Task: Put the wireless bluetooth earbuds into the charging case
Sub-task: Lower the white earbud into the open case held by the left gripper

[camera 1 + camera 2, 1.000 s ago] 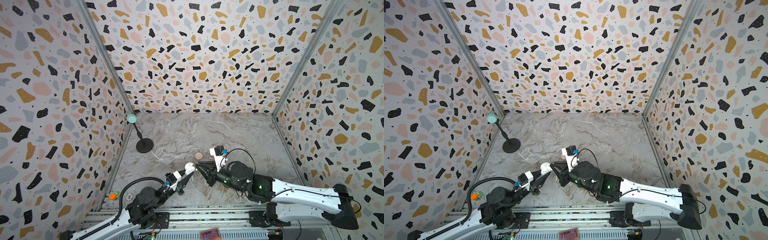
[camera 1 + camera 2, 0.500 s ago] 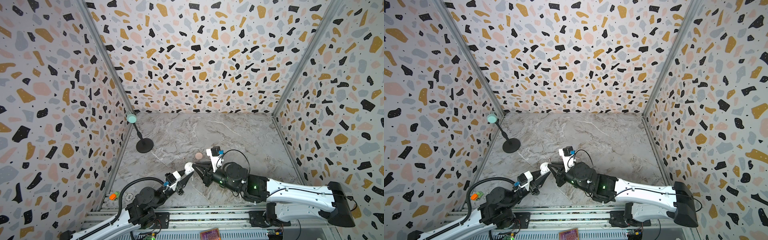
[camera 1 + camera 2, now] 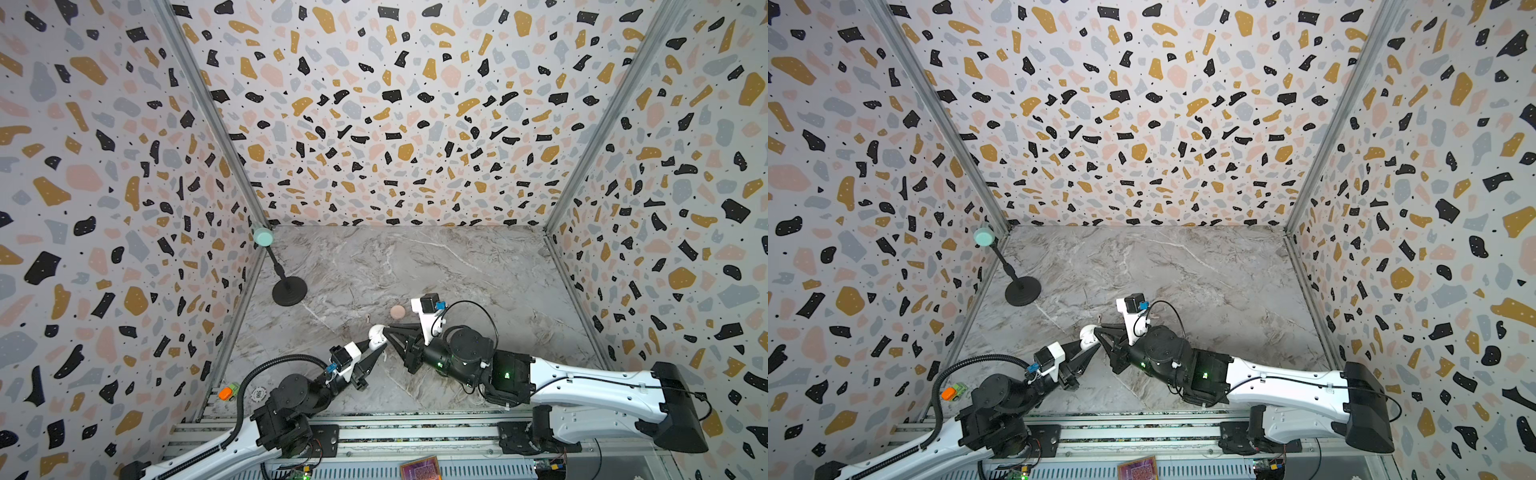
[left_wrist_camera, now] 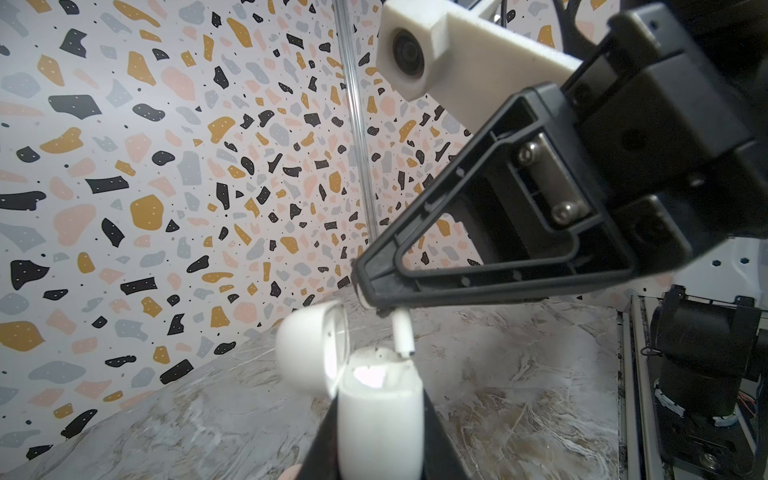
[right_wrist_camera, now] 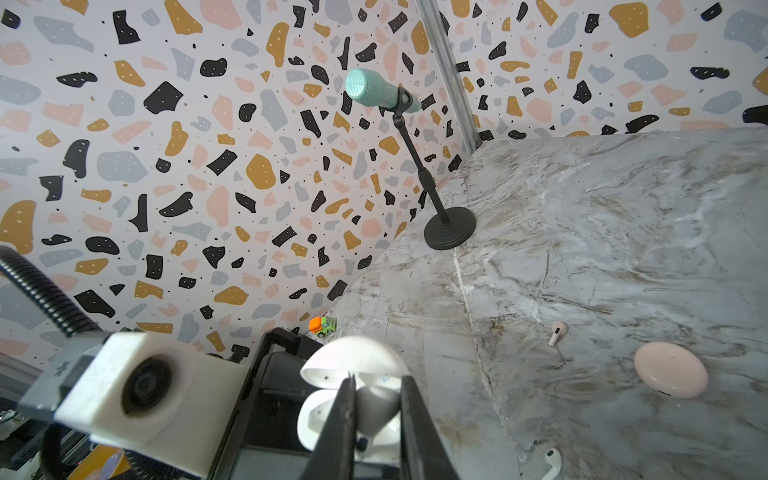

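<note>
My left gripper (image 4: pixel 379 415) is shut on the white charging case (image 4: pixel 380 407), holding it upright with its lid (image 4: pixel 309 345) swung open. My right gripper (image 5: pixel 378 380) is shut on a white earbud (image 5: pixel 376 405). Its stem (image 4: pixel 402 336) points down, with the tip just above the rim of the case's opening. In both top views the two grippers meet at the white case (image 3: pixel 376 332) (image 3: pixel 1088 334) near the table's front middle. A second white earbud (image 5: pixel 552 461) and a pale pink earbud (image 5: pixel 557 332) lie loose on the marble.
A shut pink round case (image 5: pixel 670 374) (image 3: pixel 397 311) lies just behind the grippers. A mint microphone on a black stand (image 3: pixel 289 291) is at the back left. A small orange and green toy car (image 3: pixel 229 391) sits by the left wall.
My right gripper has moved a little to the left with the earbud, closing on the open case. The left arm has held still.
</note>
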You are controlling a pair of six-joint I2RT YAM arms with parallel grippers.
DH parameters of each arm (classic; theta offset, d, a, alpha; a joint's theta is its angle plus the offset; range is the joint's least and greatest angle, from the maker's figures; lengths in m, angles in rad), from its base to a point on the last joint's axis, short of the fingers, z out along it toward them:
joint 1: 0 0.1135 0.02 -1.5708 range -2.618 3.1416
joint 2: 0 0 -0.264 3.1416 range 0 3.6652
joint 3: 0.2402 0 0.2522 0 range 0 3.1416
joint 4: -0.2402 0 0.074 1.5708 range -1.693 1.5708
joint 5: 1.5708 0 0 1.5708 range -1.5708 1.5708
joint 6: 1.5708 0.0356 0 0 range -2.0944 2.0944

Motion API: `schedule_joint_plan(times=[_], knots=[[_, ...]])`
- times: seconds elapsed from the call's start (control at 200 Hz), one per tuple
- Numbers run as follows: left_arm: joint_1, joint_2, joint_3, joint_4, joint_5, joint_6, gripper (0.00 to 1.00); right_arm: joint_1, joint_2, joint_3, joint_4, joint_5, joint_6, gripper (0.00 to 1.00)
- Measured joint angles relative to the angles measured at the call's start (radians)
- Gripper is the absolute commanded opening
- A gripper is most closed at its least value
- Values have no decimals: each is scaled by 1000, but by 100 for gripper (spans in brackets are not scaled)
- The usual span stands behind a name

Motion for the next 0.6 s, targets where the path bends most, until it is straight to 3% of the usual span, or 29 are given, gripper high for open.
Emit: schedule_joint_plan(times=[0.601], knots=[[0, -3, 0, -11, 0, 1, 0, 18, 32, 0, 6, 25, -4, 0]])
